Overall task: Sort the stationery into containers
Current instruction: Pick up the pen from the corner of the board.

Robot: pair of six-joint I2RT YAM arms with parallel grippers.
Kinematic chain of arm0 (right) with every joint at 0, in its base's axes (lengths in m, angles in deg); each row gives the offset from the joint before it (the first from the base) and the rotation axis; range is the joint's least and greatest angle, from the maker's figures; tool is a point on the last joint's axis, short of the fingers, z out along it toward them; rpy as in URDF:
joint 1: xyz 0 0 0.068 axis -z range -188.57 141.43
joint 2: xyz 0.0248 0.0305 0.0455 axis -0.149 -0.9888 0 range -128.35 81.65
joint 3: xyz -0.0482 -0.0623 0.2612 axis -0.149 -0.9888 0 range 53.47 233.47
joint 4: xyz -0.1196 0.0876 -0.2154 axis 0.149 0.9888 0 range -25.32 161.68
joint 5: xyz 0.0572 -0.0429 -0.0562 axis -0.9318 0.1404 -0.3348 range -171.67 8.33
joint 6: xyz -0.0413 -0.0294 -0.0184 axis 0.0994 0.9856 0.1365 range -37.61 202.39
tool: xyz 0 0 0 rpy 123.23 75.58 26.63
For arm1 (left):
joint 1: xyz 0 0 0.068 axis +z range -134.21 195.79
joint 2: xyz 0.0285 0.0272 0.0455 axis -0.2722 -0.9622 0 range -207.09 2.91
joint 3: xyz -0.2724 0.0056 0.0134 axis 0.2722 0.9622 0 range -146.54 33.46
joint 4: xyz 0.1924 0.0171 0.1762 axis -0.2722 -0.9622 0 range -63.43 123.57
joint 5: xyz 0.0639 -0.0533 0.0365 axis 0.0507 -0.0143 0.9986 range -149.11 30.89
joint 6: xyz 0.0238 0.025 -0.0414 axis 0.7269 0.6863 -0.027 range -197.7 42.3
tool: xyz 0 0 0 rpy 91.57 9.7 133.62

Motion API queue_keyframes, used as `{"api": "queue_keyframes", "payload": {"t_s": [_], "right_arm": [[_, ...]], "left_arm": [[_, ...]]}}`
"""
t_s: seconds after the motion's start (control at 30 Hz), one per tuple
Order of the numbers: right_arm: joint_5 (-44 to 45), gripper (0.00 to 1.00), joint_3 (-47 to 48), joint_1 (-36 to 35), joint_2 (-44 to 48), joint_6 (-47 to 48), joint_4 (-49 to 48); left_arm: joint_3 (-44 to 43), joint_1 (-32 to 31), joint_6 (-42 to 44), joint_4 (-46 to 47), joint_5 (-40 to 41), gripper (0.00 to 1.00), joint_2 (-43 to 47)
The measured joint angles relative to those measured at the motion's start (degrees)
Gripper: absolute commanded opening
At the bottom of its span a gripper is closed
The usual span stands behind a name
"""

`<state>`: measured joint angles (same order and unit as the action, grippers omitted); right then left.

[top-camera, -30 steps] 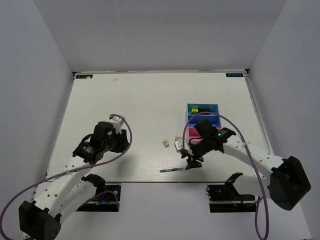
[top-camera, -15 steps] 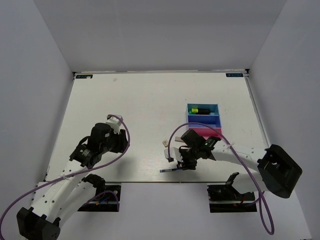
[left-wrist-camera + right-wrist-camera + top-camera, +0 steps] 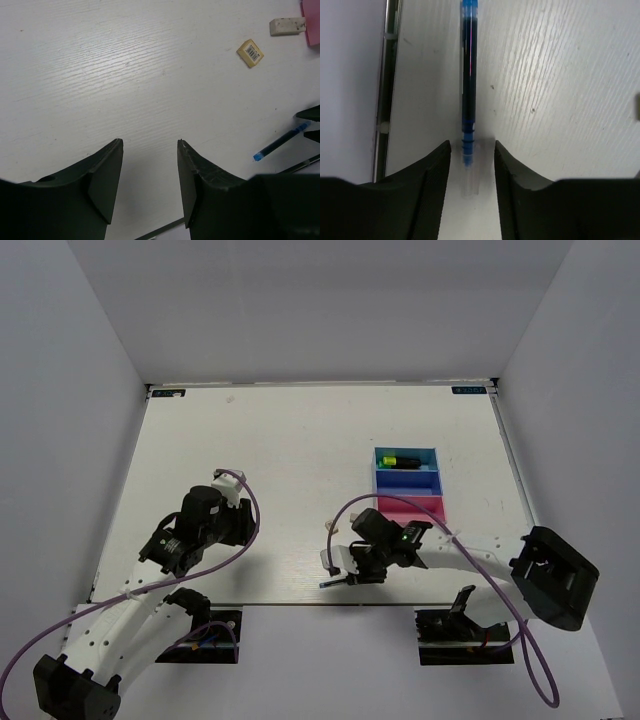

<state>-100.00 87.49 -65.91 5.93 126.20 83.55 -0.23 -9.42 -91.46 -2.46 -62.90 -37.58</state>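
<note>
A thin blue pen [image 3: 468, 75] lies on the white table near its front edge, also seen in the top view [image 3: 328, 582] and the left wrist view [image 3: 279, 144]. My right gripper [image 3: 470, 145] is open and low over the pen's near end, one finger on each side, not closed on it; in the top view it is over the pen [image 3: 348, 572]. The three-bin organiser [image 3: 434, 485] stands behind it; its light blue bin holds a highlighter [image 3: 400, 460]. My left gripper [image 3: 150, 145] is open and empty over bare table. Two erasers, tan [image 3: 250, 52] and white [image 3: 287, 26], lie near the pink bin.
The table's front edge with a metal strip [image 3: 387, 75] runs just left of the pen in the right wrist view. White walls enclose the table on three sides. The right arm and its purple cable [image 3: 345, 515] cover the area in front of the organiser.
My right gripper has moved from in front of the organiser leftward and toward the front edge, down to the blue pen. The left arm has drawn back slightly and then stayed still.
</note>
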Motion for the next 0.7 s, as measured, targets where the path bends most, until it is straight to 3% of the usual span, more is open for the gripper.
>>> {"api": "queue_keyframes", "payload": {"t_s": [0.07, 0.17, 0.33, 0.53, 0.7], "right_arm": [[0.24, 0.32, 0.26, -1.03, -0.55, 0.13, -0.85], [0.70, 0.24, 0.35, -2.21, -1.05, 0.09, -1.70], [2.03, 0.20, 0.35, -3.23, -1.62, 0.09, -3.82], [4.90, 0.30, 0.74, -4.26, -2.82, 0.07, -6.62], [6.38, 0.34, 1.46, -4.66, -3.93, 0.09, -7.50]], "left_arm": [[0.00, 0.00, 0.02, 0.00, 0.04, 0.58, 0.00], [0.00, 0.00, 0.17, 0.00, 0.24, 0.58, 0.00], [0.00, 0.02, 0.24, 0.00, 0.35, 0.57, 0.00], [0.00, 0.02, 0.24, 0.00, 0.42, 0.57, 0.00], [0.00, 0.02, 0.24, 0.02, 0.42, 0.57, 0.00]]}}
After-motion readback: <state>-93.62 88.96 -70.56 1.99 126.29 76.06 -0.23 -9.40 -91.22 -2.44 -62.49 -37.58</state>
